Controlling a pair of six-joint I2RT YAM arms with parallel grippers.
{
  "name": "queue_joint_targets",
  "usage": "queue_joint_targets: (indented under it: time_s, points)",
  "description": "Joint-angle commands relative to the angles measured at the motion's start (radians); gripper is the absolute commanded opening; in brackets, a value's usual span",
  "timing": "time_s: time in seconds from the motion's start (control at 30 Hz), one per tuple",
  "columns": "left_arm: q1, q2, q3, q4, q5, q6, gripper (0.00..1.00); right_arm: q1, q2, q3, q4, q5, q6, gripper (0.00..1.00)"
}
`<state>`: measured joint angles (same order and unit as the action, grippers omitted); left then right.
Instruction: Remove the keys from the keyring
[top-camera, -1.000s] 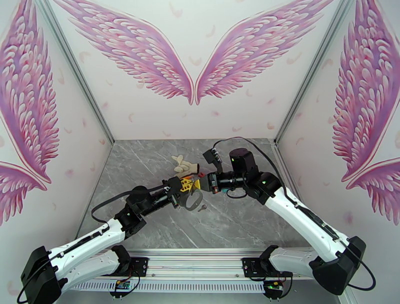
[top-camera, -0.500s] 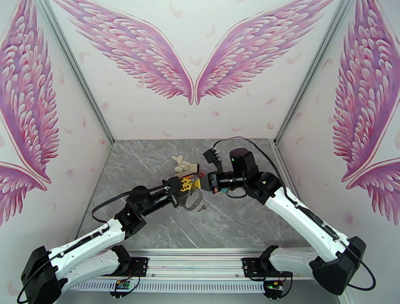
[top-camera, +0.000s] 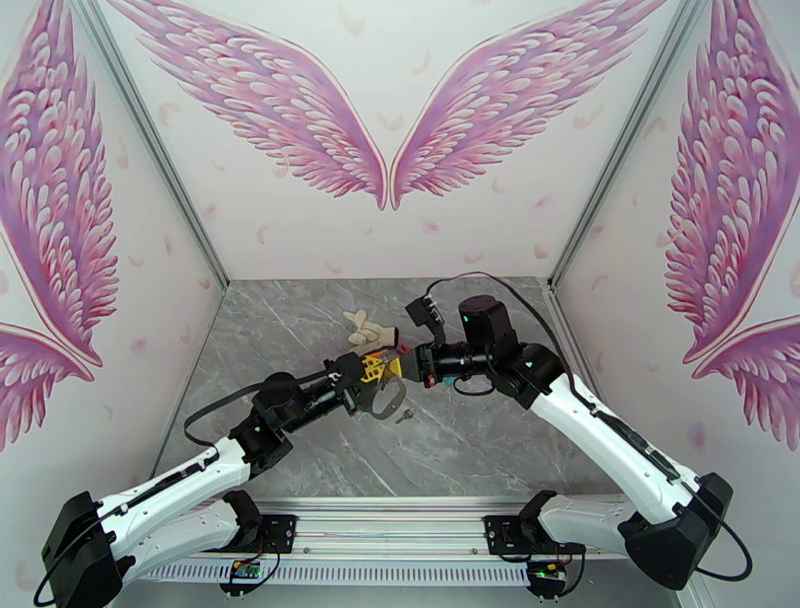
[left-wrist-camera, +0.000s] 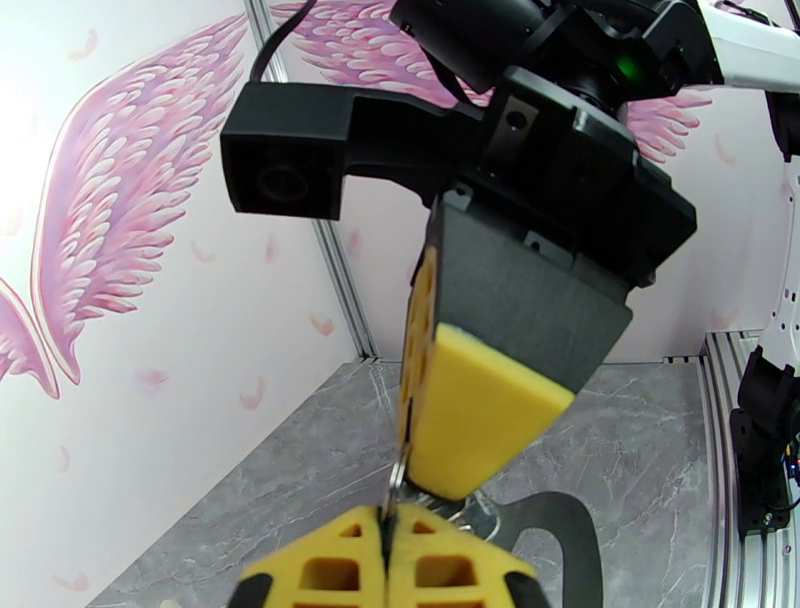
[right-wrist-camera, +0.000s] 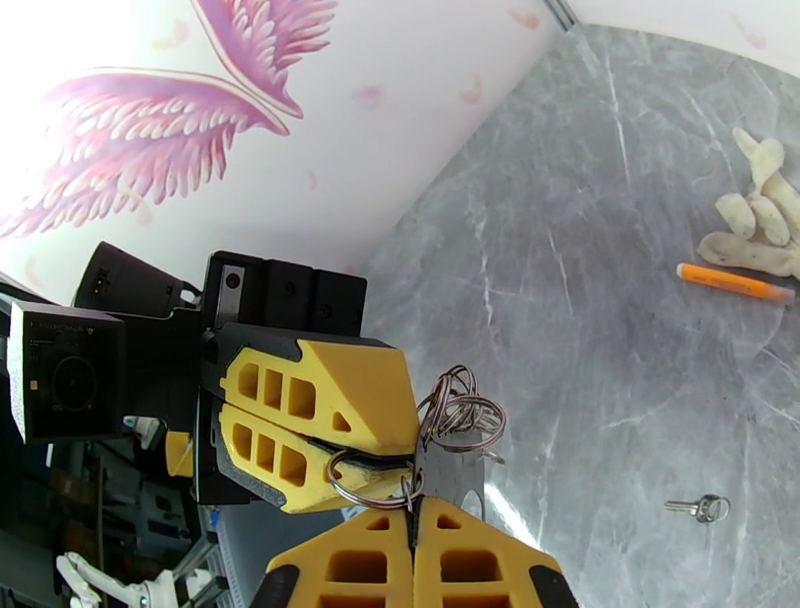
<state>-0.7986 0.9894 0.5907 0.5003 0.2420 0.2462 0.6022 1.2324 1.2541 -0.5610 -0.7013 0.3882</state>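
**A:** What do we see nearest the arm bases?

**B:** We see a loose key lying by itself on the grey marble table. It is just on the near side of where the two arms meet over the middle.

**A:** And above it?

**B:** The keyring, a dark oval loop, hangs from the left gripper. The gripper's yellow fingers are pressed together on the loop's upper edge. From overhead we make out the loop dangling below those fingers.

**A:** Where do we find the right gripper?

**B:** The right gripper comes in from the right and meets the left one tip to tip. Its fingers are squeezed flat on a thin split ring that loops out between the two grippers. The keys bunch with a tangle of wire rings just beside both sets of fingertips.

**A:** What lies farther back?

**B:** An orange stick rests on the marble beyond the grippers. Just past it we see a pale, glove-like object.
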Motion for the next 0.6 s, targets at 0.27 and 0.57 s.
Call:
queue_joint_targets:
  time_s: [0.27, 0.57]
  points:
    - [-0.002, -0.015, -0.018, 0.048, -0.017, 0.011, 0.0, -0.002, -0.022, 0.043, -0.03, 0.03, -0.073, 0.0]
    - [-0.002, -0.023, 0.01, -0.069, 0.034, -0.009, 0.16, 0.003, -0.029, 0.059, -0.065, 0.034, -0.116, 0.0]
